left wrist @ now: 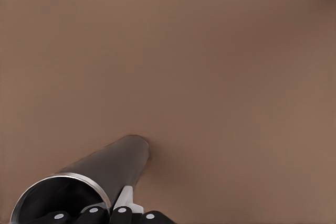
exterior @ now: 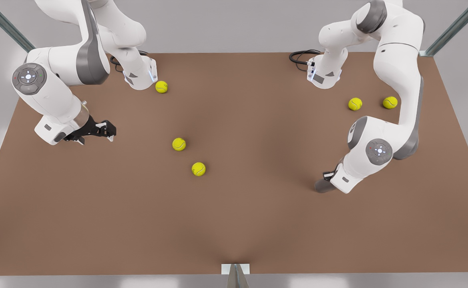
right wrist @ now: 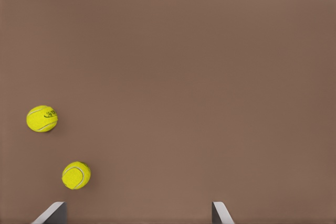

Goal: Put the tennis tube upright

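Over the brown surface (exterior: 234, 224), tipping the tennis tube (left wrist: 110, 163) up about its resting end, clenching the left gripper (left wrist: 115, 211) firmly near the rim, leaving the right gripper (exterior: 107, 131) waiting, fingers (right wrist: 52, 213) released.

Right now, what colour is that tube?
Dark grey, with a lighter silvery rim; the tennis tube shows best in the left wrist view.

Soft, even overhead light (faint shadows under the arms), no glare.
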